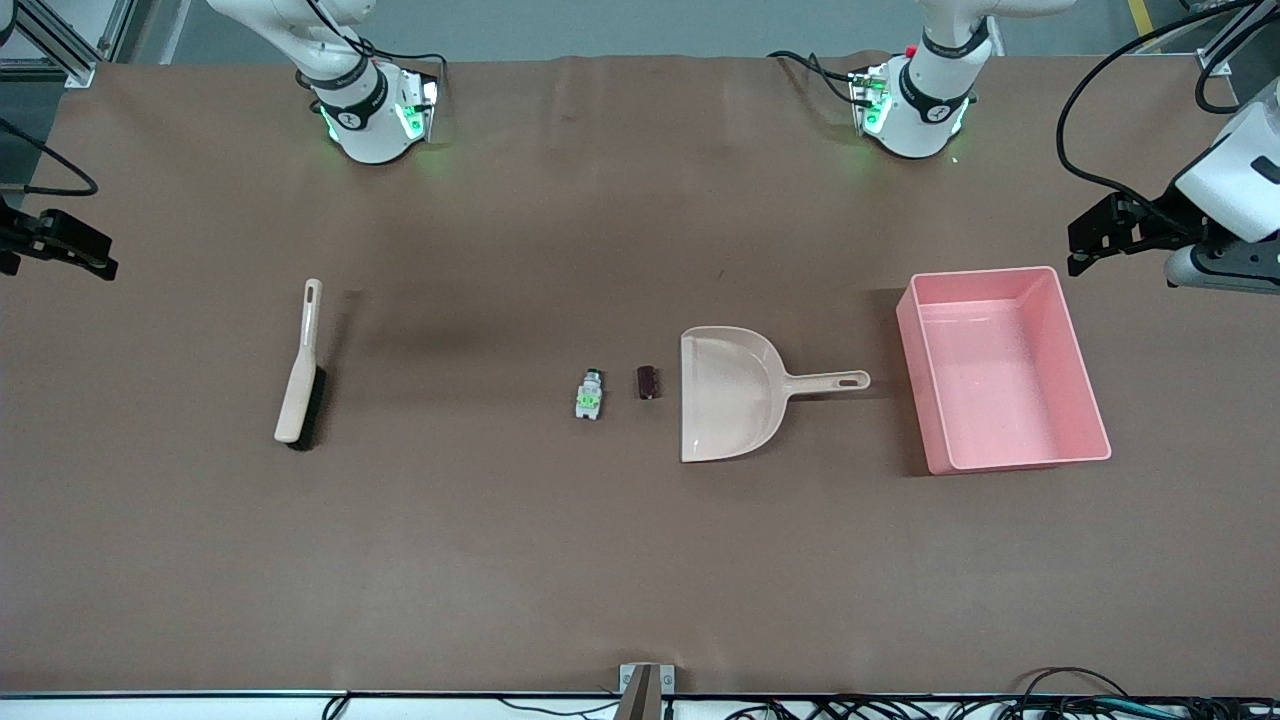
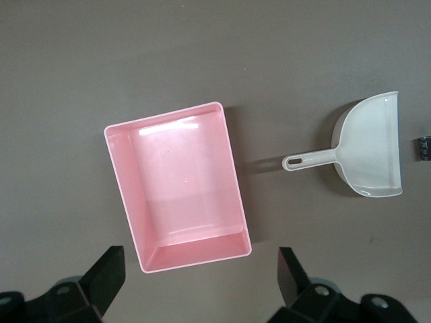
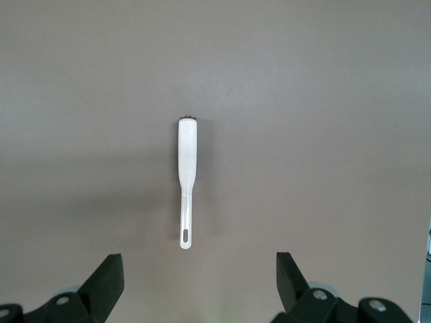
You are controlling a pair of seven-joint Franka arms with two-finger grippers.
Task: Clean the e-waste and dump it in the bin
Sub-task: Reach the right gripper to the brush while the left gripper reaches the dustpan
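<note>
A: While both arms wait, where are the grippers?
B: Left gripper [image 1: 1078,245] hangs spread and empty at the left arm's end of the table [image 1: 500,560]; right gripper [image 1: 100,262] likewise at its end.
A: And the e-waste?
B: White-grey component [image 1: 590,395] and maroon cylinder [image 1: 647,382] lie mid-table beside the dustpan [image 1: 730,395]; the bin [image 1: 1085,400] sits just past its handle, the brush [image 1: 300,375] toward the right arm's end.

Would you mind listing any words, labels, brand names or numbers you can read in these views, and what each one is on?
No readable text in any view.
White-grey component: its green patch shows no legible marking.
Maroon cylinder: no readable print.
Pink bin, dustpan and brush: plain, no labels visible.
Round marks on the two arm bases: too small to read.
</note>
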